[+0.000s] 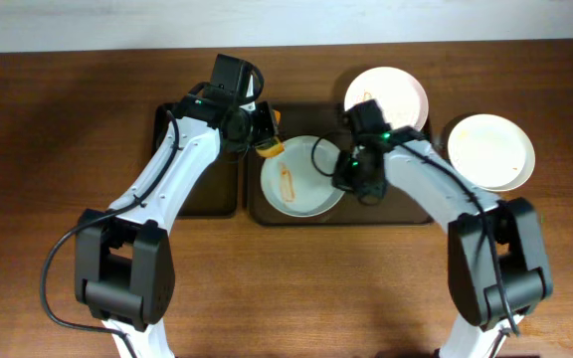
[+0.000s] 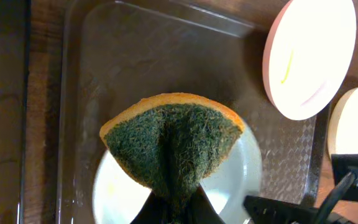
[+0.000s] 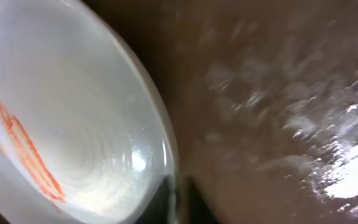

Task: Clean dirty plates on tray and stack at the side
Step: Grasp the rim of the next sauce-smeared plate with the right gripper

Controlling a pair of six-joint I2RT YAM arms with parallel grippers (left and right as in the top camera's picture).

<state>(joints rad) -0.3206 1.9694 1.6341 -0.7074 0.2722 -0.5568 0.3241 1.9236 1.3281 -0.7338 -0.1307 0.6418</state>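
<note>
The dirty plate point(image 1: 301, 184) is lying on the tray point(image 1: 406, 209) at the centre of the overhead frame, with an orange streak point(image 1: 286, 182) showing across its left half. The right hand point(image 1: 354, 171) is opening at the plate's right rim. In the right wrist view the rim is running down between the dark fingers at the bottom edge. The left hand point(image 1: 265, 137) is pinching a folded sponge point(image 1: 271, 148) and holding it over the plate's upper left edge. Contact with the plate cannot be confirmed.

Step in hand, as judged: scrubbing the streaked plate, with the right hand meant as the brace. The next move is calling for the sponge to be lowered onto the streak and swept along it, while a rim grip keeps the plate from sliding or tipping.

A second plate point(image 1: 386, 94) is overlapping the tray's upper right corner and carrying a faint yellow mark, so it is probably awaiting cleaning too. A third plate point(image 1: 490, 151) is resting on the surface point(image 1: 68, 119) at the right, off the tray, probably marking the stacking place.
</note>
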